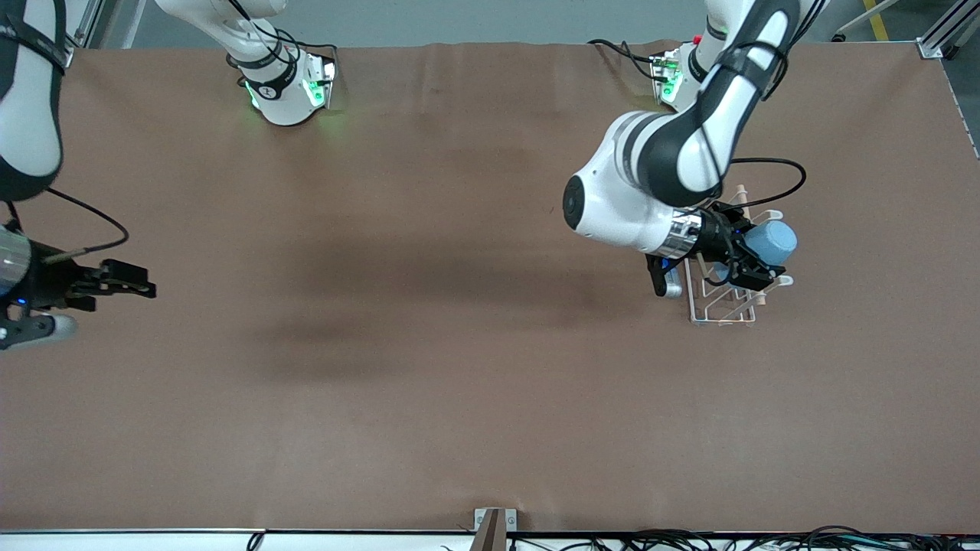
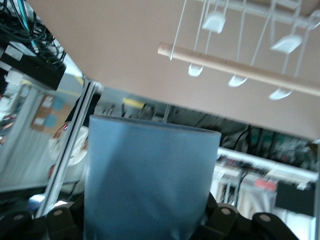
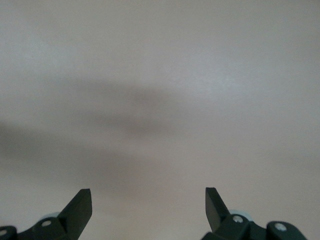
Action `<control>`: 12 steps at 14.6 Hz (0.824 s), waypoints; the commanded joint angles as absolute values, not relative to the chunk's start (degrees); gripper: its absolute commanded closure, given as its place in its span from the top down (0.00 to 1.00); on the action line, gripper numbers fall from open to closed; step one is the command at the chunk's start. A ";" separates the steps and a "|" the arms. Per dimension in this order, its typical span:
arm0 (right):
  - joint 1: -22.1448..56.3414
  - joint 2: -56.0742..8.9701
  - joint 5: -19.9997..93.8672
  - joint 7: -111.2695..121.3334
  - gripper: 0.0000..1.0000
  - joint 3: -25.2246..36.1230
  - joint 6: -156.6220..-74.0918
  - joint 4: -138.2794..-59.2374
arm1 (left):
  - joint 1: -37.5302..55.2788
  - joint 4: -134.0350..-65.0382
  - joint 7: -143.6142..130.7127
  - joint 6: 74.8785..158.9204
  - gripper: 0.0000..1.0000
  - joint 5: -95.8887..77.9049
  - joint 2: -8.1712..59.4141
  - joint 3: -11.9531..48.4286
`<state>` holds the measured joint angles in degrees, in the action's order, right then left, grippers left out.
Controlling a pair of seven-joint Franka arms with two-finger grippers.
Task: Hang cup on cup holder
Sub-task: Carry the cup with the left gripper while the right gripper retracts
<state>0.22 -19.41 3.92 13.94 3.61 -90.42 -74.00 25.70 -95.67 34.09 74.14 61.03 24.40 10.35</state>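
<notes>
Over cup holder (image 1: 723,302), pincer-held cup (image 1: 772,242)

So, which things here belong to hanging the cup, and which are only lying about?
Belong to the job:
- small light-blue plastic cup, held over the rack
- white wire cup holder with wooden rod
- left gripper, shut on the cup

Not in use:
- right gripper, open, moving
- brown table

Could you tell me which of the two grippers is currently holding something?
The left gripper, over the cup holder, is shut on the light-blue cup. The right gripper moves open and empty above bare table at the right arm's end.
</notes>
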 commanded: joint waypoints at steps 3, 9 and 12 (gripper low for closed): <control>0.44 -9.25 -0.18 7.21 1.00 2.46 -89.29 -80.75 | 23.91 -98.25 35.77 73.30 0.21 65.04 26.01 10.37; 0.53 0.25 0.44 6.94 0.98 2.46 -91.49 -90.68 | 24.61 -98.44 35.25 73.30 0.20 65.04 31.19 10.37; 0.44 2.63 0.18 7.03 0.99 2.46 -93.69 -94.74 | 25.05 -98.26 34.98 73.47 0.21 65.13 32.43 10.37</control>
